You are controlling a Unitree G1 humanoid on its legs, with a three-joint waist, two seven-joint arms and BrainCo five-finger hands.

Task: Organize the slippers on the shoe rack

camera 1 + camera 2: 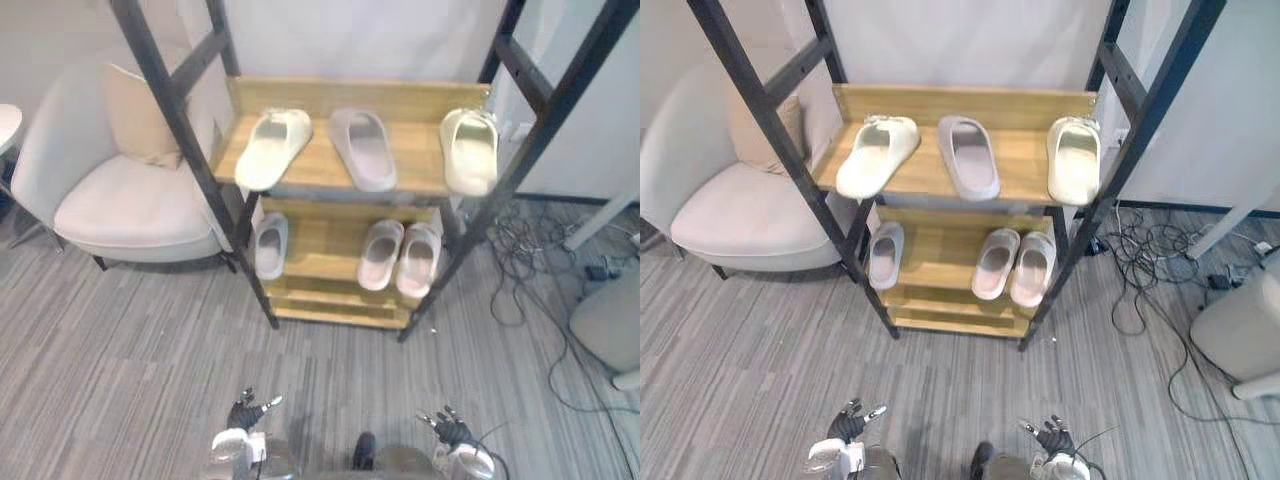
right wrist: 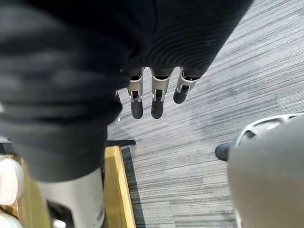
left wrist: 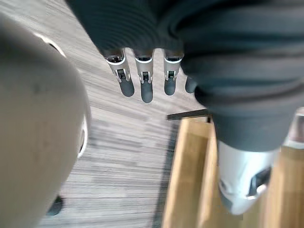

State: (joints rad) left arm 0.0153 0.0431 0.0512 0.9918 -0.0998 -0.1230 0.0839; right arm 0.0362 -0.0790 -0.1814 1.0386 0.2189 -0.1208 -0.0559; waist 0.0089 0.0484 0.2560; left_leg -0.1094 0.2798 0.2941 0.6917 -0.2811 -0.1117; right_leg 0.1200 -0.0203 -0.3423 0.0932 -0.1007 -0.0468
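The slippers are all sitting on the shoe rack, well ahead of both robot hands, and neither hand is touching them. On the upper shelf you are seeing three. A cream slipper is lying at a slant, ahead of your left robot hand, with its front end reaching the shelf's front edge. A grey slipper is lying in the middle, and a second cream slipper is lying ahead of your right robot hand, close to the rack's dark post. On the lower shelf, nearer to your hands, a single slipper is lying on the left-hand side. A pair of slippers is lying side by side, touching, on the right-hand side. Both of your robot hands are hanging low over the grey carpet floor, well apart from each other. Each one is released, with its fingers straight and nothing in its grasp. The right wrist view is showing the same relaxed fingertips above the carpet beside the rack's wooden edge. Out beyond your left robot hand a pale armchair is standing just beside the rack. Out beyond your right robot hand, loose cables are trailing across the floor.
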